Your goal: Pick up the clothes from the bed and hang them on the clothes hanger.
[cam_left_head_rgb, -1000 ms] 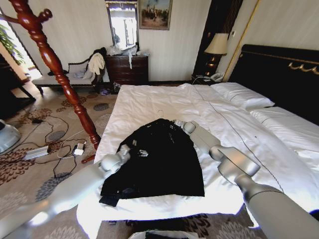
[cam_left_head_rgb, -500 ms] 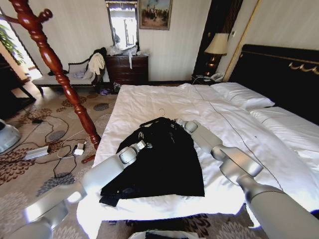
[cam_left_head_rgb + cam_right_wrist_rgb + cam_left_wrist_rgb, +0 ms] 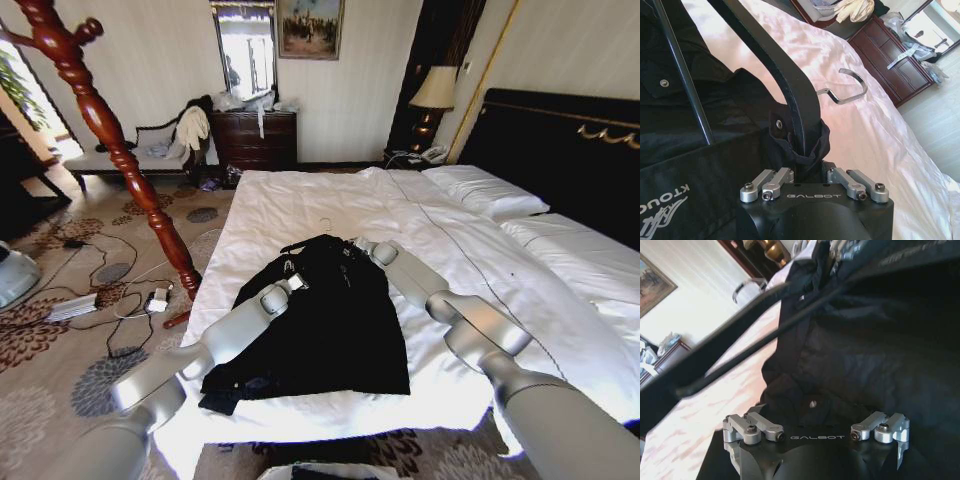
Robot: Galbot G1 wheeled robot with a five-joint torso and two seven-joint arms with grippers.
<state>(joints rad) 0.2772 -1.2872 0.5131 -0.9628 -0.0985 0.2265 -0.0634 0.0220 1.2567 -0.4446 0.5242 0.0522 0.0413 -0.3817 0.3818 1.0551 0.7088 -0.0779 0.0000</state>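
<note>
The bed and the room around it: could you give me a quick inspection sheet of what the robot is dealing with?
Surface: wide bed with wrinkled white sheets.
Job's things: limp black jacket near the foot edge, on a black hanger with a metal hook.
Clutter: clothes heaped on a seat beside a dark wooden dresser.
Grippers: right gripper shut on the hanger at the collar; left gripper down on the jacket's fabric, fingers open.
Cables: black cords across the patterned carpet.
Surroundings: turned red-brown wooden pole, bedside lamp.

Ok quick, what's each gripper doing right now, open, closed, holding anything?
Left gripper: on the black jacket, fingers open.
Right gripper: closed on the hanger and jacket collar.
</note>
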